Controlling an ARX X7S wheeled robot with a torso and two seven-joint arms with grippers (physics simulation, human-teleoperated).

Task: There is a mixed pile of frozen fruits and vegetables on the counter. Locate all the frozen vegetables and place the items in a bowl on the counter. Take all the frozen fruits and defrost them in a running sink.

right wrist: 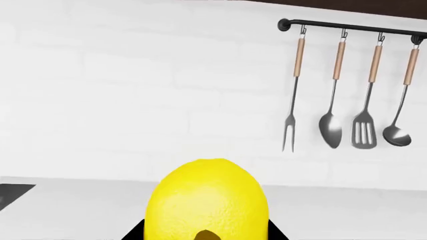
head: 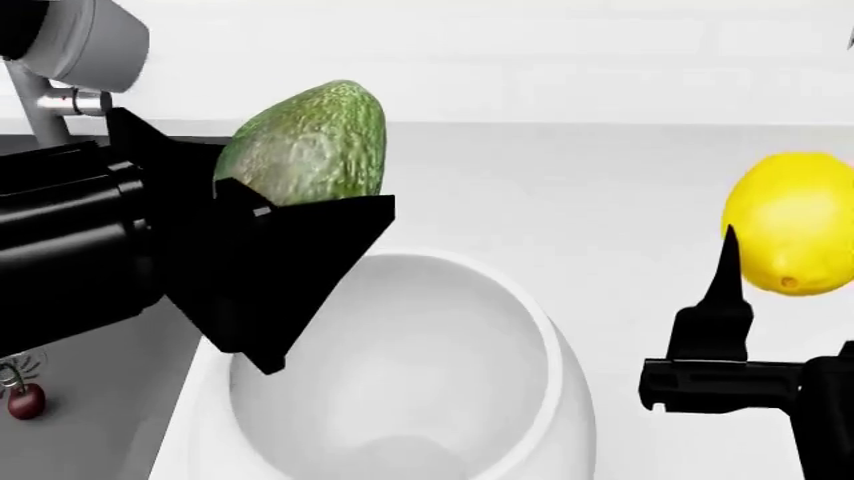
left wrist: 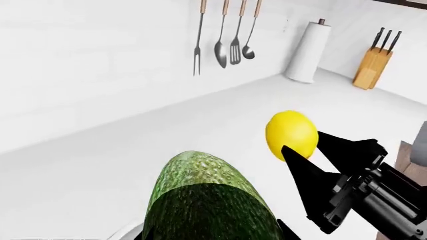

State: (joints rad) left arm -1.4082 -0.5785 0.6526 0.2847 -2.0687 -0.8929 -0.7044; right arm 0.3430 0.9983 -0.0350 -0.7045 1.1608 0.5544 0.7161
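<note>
I count one avocado (head: pixel 310 142) between my left jaws, one lemon (head: pixel 790 222) between my right jaws, one bowl (head: pixel 400 390), four hanging utensils (right wrist: pixel 347 95), one knife block (left wrist: pixel 372 67).

Both arms are raised, left claw (head: pixel 300 215) and right claw (head: pixel 747 265) each clamped on something.

My matt black left gripper (head: pixel 287 250) holds a rough, pebbled green avocado (head: pixel 310 145); my right gripper (head: pixel 747 300) holds a smooth yellow lemon (head: pixel 790 220). Glossy white bowl (head: pixel 534 400), smooth white counter (head: pixel 561 190), steel utensils (right wrist: pixel 347 125) with wooden handles, wooden knife block (left wrist: pixel 372 67).
</note>
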